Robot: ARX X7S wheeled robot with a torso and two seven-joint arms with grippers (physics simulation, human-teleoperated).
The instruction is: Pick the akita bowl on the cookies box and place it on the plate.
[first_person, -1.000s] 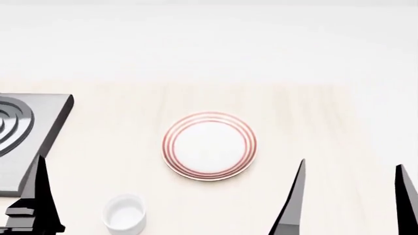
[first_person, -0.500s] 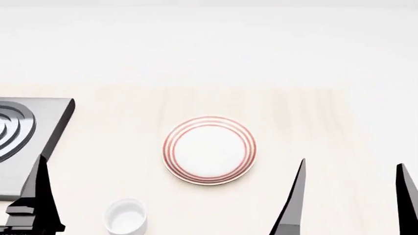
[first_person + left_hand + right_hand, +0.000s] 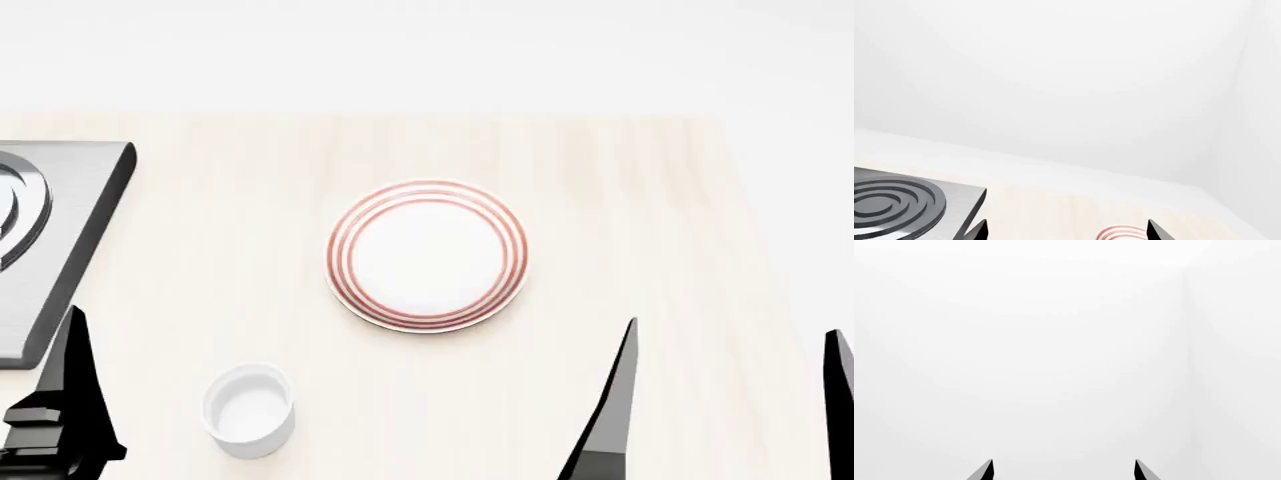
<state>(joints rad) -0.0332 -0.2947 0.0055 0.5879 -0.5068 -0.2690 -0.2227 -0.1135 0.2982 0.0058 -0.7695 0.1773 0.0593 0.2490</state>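
Note:
The plate [image 3: 427,254], white with thin red rings, lies flat in the middle of the pale wooden table [image 3: 641,200]; a sliver of the plate [image 3: 1121,233] also shows in the left wrist view. The akita bowl and the cookies box are out of view. My right gripper [image 3: 727,400] hovers open at the near right of the plate, its two dark fingers wide apart, and in the right wrist view the right gripper [image 3: 1063,471] faces only blank white wall. My left gripper [image 3: 1066,231] is open with nothing between its fingers; one left finger [image 3: 74,400] shows at the near left.
A dark square stove [image 3: 54,230] with ring burners sits at the table's left edge, seen as the stove [image 3: 901,205] in the left wrist view. A small plain white cup [image 3: 248,409] stands near the front left, close to the left finger. White walls lie behind the table.
The head view has shifted: plate, stove and cup now sit higher in the picture and the table's far edge shows higher up. Both grippers stay open at about the same spots.

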